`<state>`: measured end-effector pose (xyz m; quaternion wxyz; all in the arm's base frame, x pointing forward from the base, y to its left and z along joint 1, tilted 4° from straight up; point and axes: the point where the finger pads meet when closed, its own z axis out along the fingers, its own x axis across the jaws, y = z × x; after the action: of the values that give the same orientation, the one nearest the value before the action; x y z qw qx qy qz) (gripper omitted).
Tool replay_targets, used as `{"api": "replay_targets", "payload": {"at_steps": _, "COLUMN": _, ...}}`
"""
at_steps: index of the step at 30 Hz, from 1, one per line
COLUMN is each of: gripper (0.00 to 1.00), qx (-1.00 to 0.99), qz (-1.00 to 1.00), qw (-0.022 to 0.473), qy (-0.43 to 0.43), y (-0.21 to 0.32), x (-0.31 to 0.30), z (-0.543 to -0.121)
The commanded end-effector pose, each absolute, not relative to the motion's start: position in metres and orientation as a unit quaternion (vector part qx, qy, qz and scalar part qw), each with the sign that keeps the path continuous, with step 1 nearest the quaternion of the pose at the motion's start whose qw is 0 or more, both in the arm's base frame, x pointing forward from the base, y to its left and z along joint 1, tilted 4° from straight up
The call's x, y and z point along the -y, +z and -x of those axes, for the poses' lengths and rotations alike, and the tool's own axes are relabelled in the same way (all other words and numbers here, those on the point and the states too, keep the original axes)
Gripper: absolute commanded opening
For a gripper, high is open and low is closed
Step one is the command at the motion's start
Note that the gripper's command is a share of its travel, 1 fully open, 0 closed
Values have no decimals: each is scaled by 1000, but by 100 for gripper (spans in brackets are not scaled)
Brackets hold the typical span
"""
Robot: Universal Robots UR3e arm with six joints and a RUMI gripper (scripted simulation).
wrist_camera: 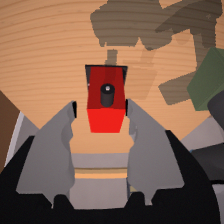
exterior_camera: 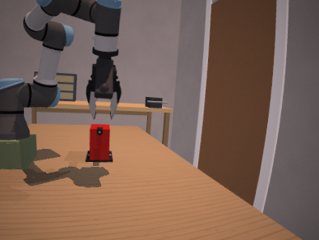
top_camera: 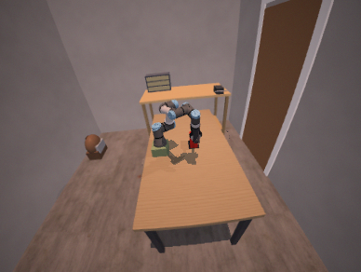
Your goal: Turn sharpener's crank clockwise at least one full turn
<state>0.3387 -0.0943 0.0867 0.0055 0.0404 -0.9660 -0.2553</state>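
Red sharpener (exterior_camera: 100,143), upright, crank possibly dark knob

The sharpener (exterior_camera: 100,143) stands on the table (exterior_camera: 173,193), directly under the pincer (exterior_camera: 103,112), beside the arm's base (exterior_camera: 16,153).

The arm (exterior_camera: 49,57) is arching over, wrist pointing straight down, the hand (exterior_camera: 101,110) hanging with fingers partly spread, gripping nothing.

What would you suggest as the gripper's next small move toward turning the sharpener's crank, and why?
Probably a short, straight descent. The gripper hangs above the red sharpener with a visible gap and holds nothing. In the wrist view its fingers are parted to either side of the sharpener, so it seems lined up. The crank itself is not clearly visible; only a dark knob shows.
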Motion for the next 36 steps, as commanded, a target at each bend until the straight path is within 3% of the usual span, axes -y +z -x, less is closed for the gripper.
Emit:
{"api": "replay_targets", "payload": {"at_steps": 1, "gripper": 32, "qx": 957, "qz": -13, "qw": 18, "qy": -288, "y": 94, "x": 92, "z": -330}}
{"api": "replay_targets", "payload": {"at_steps": 36, "gripper": 32, "qx": 957, "qz": -14, "qw": 18, "qy": -288, "y": 53, "x": 66, "z": -330}}
